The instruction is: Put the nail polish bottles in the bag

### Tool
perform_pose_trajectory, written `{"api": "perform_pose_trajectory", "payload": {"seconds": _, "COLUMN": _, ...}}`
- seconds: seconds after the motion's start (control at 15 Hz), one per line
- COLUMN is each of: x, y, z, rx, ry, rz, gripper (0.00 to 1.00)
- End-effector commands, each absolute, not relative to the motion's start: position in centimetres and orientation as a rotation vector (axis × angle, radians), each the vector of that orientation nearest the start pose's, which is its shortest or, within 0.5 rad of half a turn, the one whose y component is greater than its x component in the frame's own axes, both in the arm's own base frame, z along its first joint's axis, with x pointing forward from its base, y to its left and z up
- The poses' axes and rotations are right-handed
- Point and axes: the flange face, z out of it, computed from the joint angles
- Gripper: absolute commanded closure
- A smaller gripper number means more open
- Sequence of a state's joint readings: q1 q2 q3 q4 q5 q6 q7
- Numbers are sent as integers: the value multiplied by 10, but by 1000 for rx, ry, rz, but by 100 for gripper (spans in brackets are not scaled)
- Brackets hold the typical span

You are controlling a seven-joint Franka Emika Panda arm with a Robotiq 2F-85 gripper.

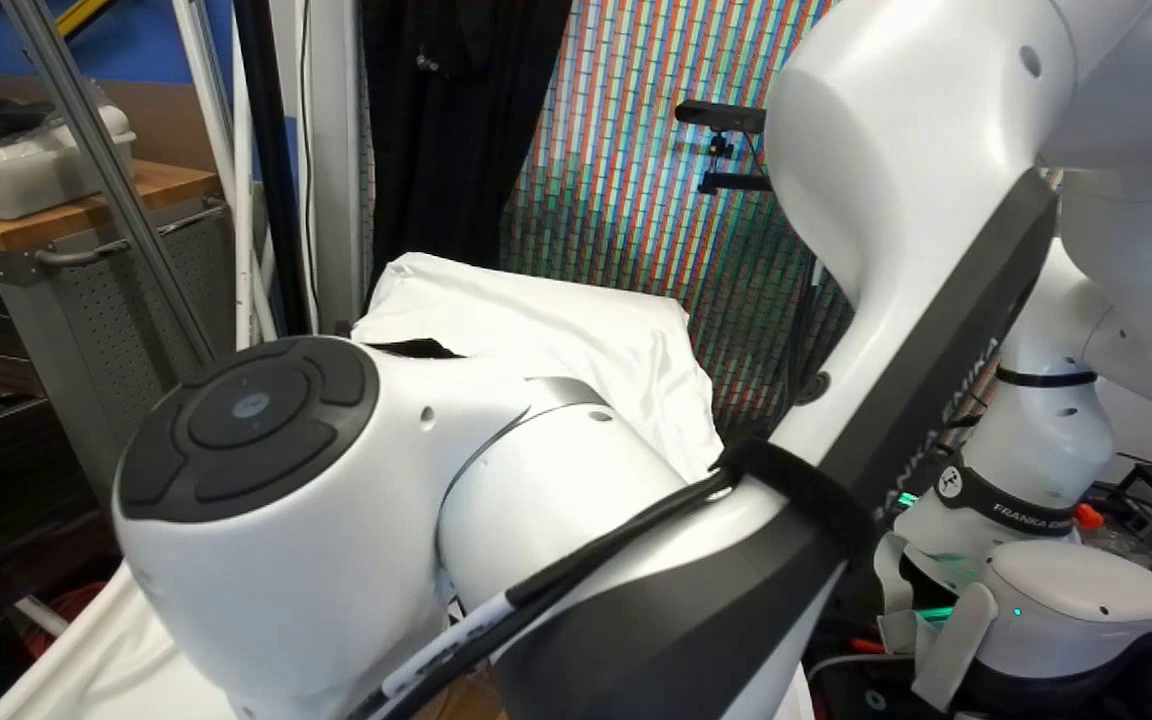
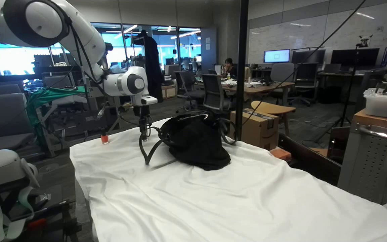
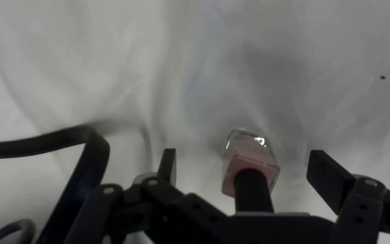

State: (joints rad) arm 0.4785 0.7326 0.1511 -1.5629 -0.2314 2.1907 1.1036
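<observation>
A pale pink nail polish bottle (image 3: pixel 249 159) with a black cap stands on the white cloth in the wrist view. My gripper (image 3: pixel 247 171) is open around it, one finger on each side, with gaps to both. In an exterior view the gripper (image 2: pixel 143 129) points down at the cloth beside the bag. A red nail polish bottle (image 2: pixel 104 139) stands near the table's far edge. The black bag (image 2: pixel 197 144) slumps on the cloth; its inside is not visible. Its strap (image 2: pixel 148 157) loops close to the gripper and shows in the wrist view (image 3: pixel 93 152). No dark bottles are in view.
The table's white cloth (image 2: pixel 233 201) is wrinkled. A cardboard box (image 2: pixel 259 129) and a dark pole (image 2: pixel 242 67) stand beyond the table. In an exterior view the robot arm (image 1: pixel 576 480) covers most of the table and hides the gripper.
</observation>
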Motion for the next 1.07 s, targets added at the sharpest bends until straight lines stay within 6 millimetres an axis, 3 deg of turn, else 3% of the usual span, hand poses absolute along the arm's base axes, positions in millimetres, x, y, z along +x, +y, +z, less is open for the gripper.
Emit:
{"api": "perform_pose_trajectory", "payload": {"seconds": 0.0, "x": 584, "y": 391, "z": 208, "rx": -3174, "ry": 557, "rz": 19, "gripper": 0}}
{"api": "perform_pose_trajectory", "payload": {"seconds": 0.8, "x": 578, "y": 393, "z": 215, "rx": -3180, "ry": 509, "rz": 46, "gripper": 0}}
{"api": "perform_pose_trajectory", "payload": {"seconds": 1.0, "x": 577, "y": 392, "z": 216, "rx": -3173, "ry": 505, "rz": 61, "gripper": 8}}
